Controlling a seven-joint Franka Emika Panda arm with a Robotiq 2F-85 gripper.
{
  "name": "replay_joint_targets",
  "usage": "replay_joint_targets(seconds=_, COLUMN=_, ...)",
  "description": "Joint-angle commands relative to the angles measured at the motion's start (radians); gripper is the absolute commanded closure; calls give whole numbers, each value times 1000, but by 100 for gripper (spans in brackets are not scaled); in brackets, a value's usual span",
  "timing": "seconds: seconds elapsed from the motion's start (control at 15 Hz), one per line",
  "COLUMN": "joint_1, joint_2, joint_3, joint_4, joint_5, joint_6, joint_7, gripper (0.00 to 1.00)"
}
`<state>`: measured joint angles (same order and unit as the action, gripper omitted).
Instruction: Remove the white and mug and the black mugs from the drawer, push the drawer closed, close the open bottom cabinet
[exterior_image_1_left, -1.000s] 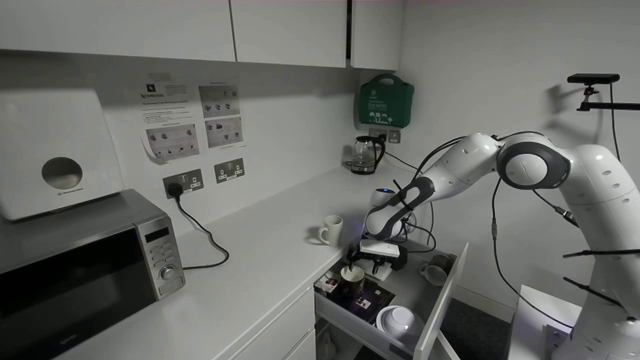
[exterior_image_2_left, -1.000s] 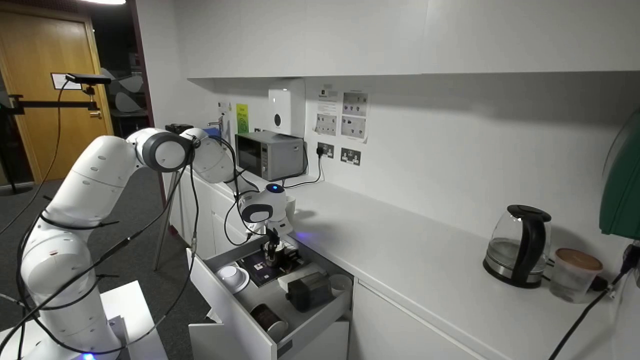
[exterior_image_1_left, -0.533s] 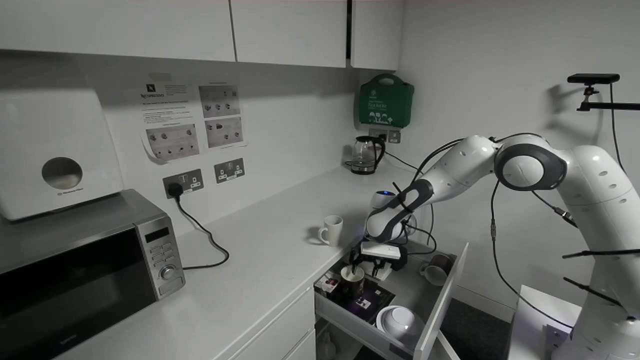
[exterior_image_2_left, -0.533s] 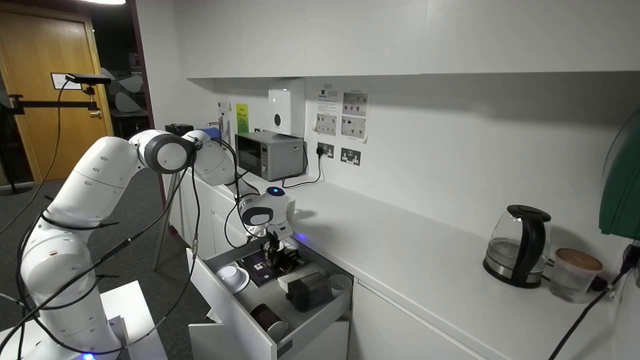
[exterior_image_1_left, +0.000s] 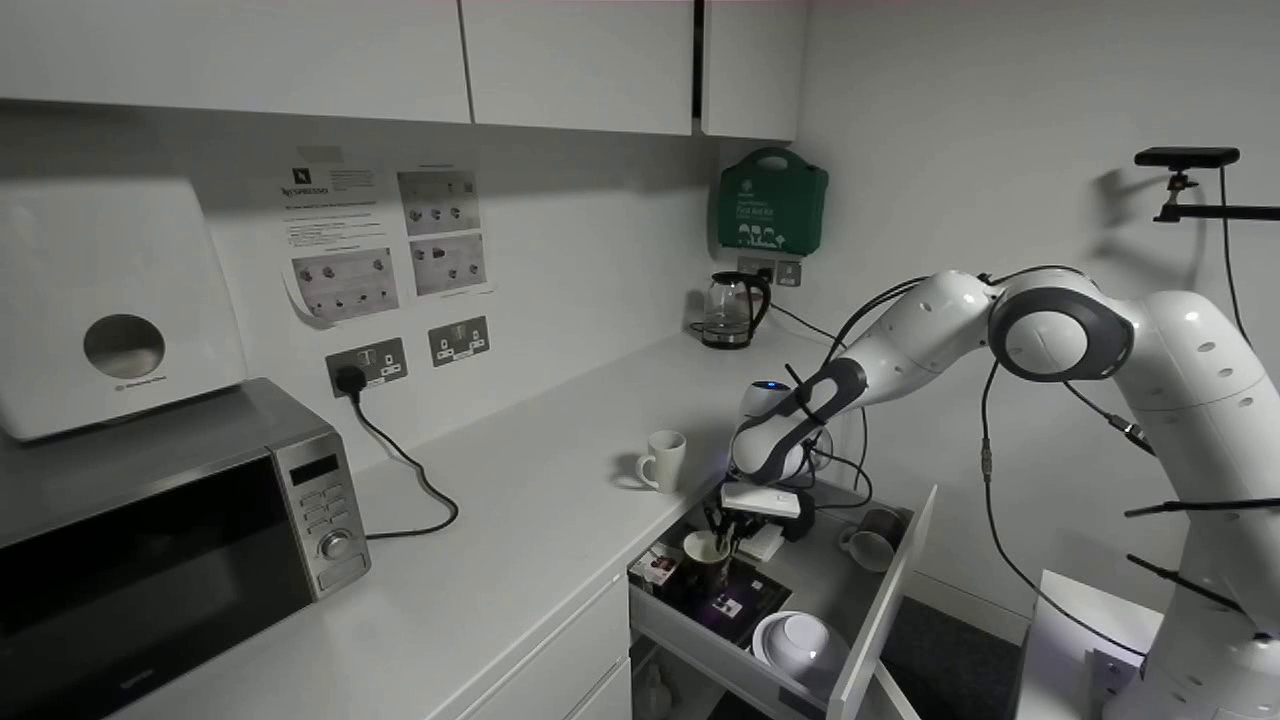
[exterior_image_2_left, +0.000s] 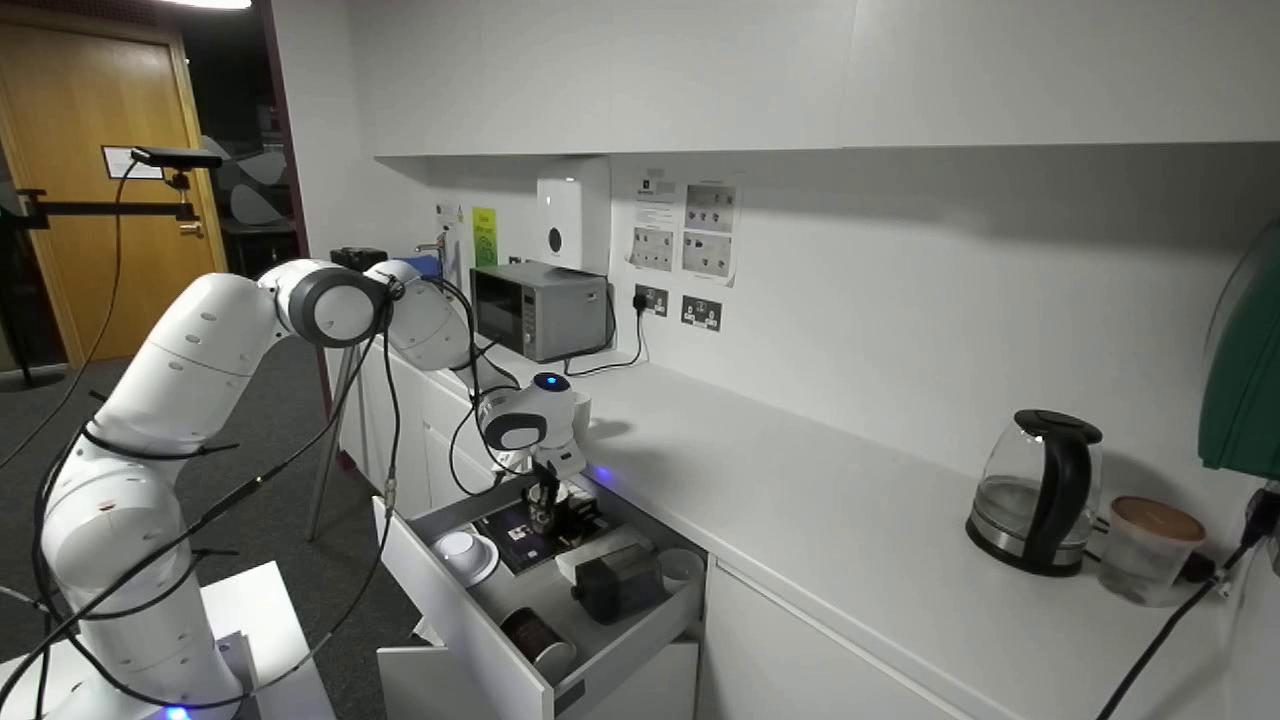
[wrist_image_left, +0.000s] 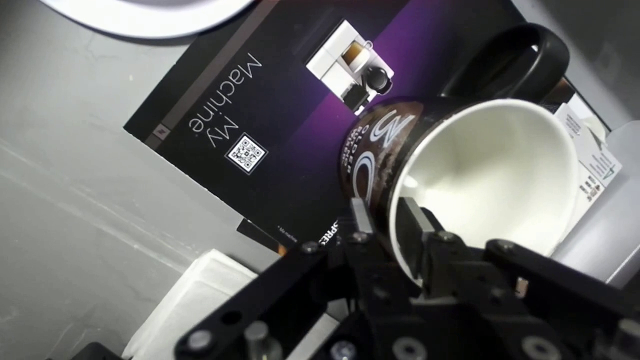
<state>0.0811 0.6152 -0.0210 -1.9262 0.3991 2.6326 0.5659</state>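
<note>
In the drawer (exterior_image_1_left: 700, 650), near the back corner towards the microwave (exterior_image_2_left: 560, 312), the gripper (wrist_image_left: 387, 217) has its narrowly spaced jaws astride the rim of the black printed mug (wrist_image_left: 480, 175), likely because that thin wall suits lifting from above, though whether they grip is unclear.

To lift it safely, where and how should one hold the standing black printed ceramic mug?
Grip the mug by its pale rim, away from the curved black handle, preferably from above: it opens upward, so the black two-fingered claw can straddle its thin wall.
</note>
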Motion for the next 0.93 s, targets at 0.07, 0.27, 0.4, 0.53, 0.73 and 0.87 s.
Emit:
replay_joint_targets(seconds=0.07, joint_1=16, joint_2=-26, joint_3=-23, joint_4=-17, joint_5=-36, joint_6=4, joint_7=16, gripper=100)
replay_joint_targets(seconds=0.27, joint_1=19, joint_2=-59, joint_3=-30, joint_4=-53, joint_5=-56, joint_6=6, joint_7=10, gripper=98)
replay_joint_targets(seconds=0.4, joint_1=22, joint_2=-91, joint_3=-36, joint_4=-86, joint_5=-69, joint_6=5, joint_7=5, gripper=98)
replay_joint_targets(seconds=0.53, joint_1=25, joint_2=-128, joint_3=-44, joint_4=-128, joint_5=-87, joint_6=6, joint_7=2, gripper=98)
replay_joint_targets(seconds=0.73, joint_1=28, joint_2=-207, joint_3=-56, joint_4=-210, joint_5=-126, joint_6=4, joint_7=-7, gripper=98)
replay_joint_targets(seconds=0.87, joint_1=36, joint_2=-274, joint_3=-69, joint_4=-277, joint_5=-166, joint_6=8, joint_7=0, gripper=98)
